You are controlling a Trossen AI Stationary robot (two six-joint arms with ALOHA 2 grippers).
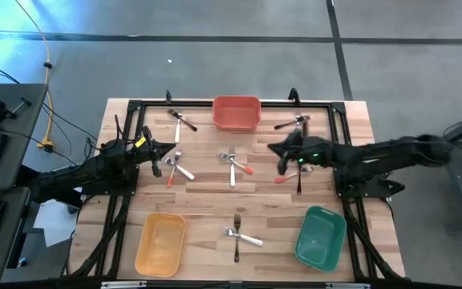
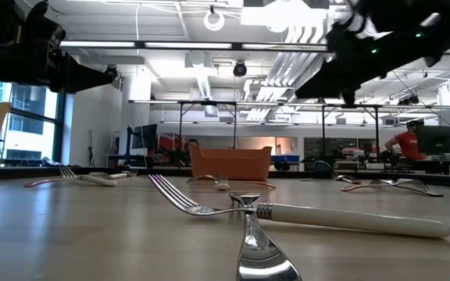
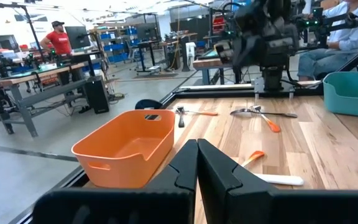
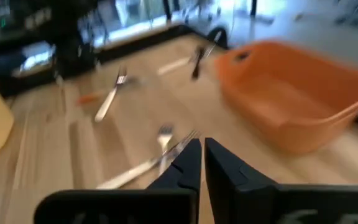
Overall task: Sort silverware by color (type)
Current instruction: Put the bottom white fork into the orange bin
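Your left gripper (image 3: 197, 163) has its fingers (image 3: 182, 165) pressed together on nothing, and the right gripper (image 4: 202, 163) is the same: fingertips nearly touching, nothing between them. The right arm looks to be travelling and the left one standing still, neither carrying.

From above, the left gripper (image 1: 169, 149) hangs over the cluster of cutlery (image 1: 176, 167) on the left of the table (image 1: 207, 205), where red and white handles lie crossed. The right gripper (image 1: 275, 149) hangs beside the red-handled piece (image 1: 289, 174) and a black-handled one (image 1: 299, 178) on its side (both seem to lie just under the arm).

None of the silverware is sorted yet, as far as I can judge. The red bin (image 1: 237, 113) at the far edge, the yellow bin (image 1: 161, 243) and the green bin (image 1: 321, 235) at the near edge all look empty. Pieces lie in mixed pairs: a black and white pair (image 1: 182, 120) far left, a pair (image 1: 293, 123) far right, a red and white pair (image 1: 234, 163) in the middle, and a white fork (image 1: 245, 236) crossing a dark piece near you.

Since handles overlap, you would probably want to open wide and take the upper piece of a pair first, so its neighbour is not dragged along.
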